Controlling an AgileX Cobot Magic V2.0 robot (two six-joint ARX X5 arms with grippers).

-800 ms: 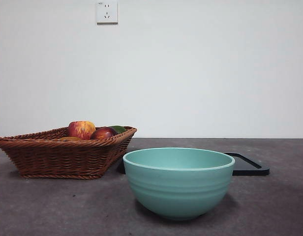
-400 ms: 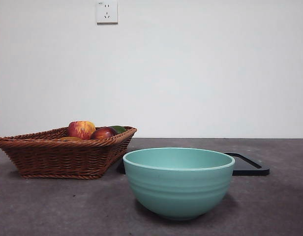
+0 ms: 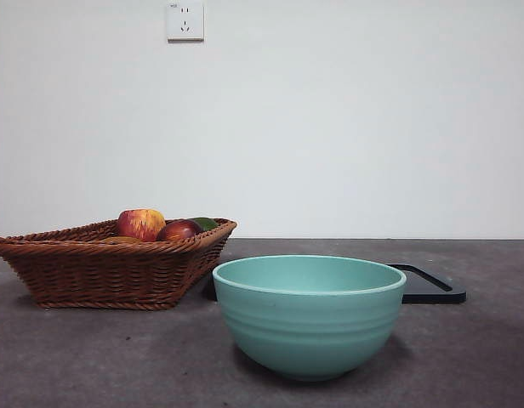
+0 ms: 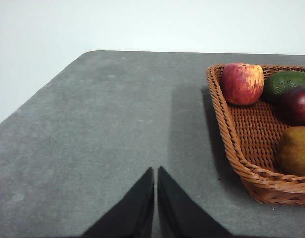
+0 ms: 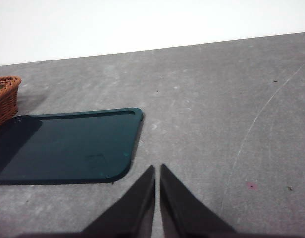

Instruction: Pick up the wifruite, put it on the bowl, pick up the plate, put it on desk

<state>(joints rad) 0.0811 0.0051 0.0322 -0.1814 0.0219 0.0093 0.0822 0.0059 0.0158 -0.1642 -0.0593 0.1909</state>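
Brown oval wifruite [image 4: 294, 150] lies untouched in the woven wicker basket [image 4: 231, 144]; the teal ceramic bowl [image 3: 309, 314] stands empty. First step pending: left gripper [image 4: 156, 171], jaws pressed together, must spread and reach in. Right gripper [image 5: 157, 168], likewise closed, waits.

Open desk [image 3: 92, 357] is lying all around my left gripper [image 4: 156, 171]; basket [image 4: 231, 139] wall is rising at 2 o'clock. My right gripper [image 5: 157, 168] is facing bare desk, flat dark tray [image 5: 68, 144] sitting at 10 o'clock.
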